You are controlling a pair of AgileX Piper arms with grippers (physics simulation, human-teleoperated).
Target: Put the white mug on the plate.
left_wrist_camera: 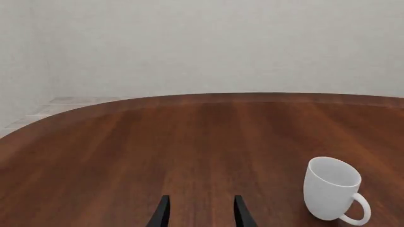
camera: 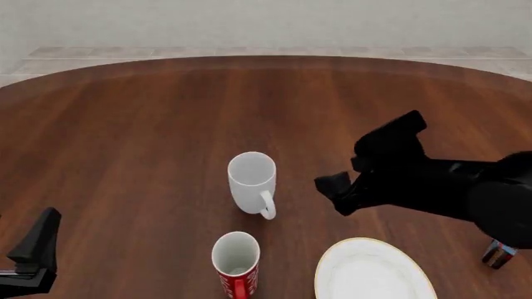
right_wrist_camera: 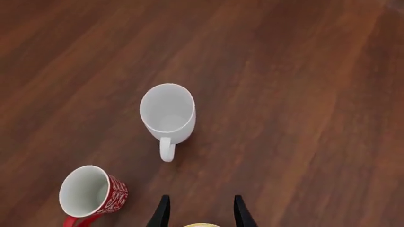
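Note:
The white mug [camera: 251, 179] stands upright in the middle of the wooden table, its handle turned toward the near edge. It also shows in the left wrist view [left_wrist_camera: 331, 189] and the right wrist view [right_wrist_camera: 168, 115]. The plate [camera: 372, 272], white with a thin tan rim, lies at the near right and holds nothing. My right gripper [camera: 334, 190] hovers open to the right of the white mug, above the table and beyond the plate; its fingers [right_wrist_camera: 162, 212] hold nothing. My left gripper [left_wrist_camera: 200, 215] is open and far off at the near left [camera: 35, 249].
A red mug with a white pattern [camera: 236, 263] stands upright just in front of the white mug, left of the plate, and shows in the right wrist view [right_wrist_camera: 92, 194]. The table's curved far edge [camera: 266, 59] meets a pale tiled floor.

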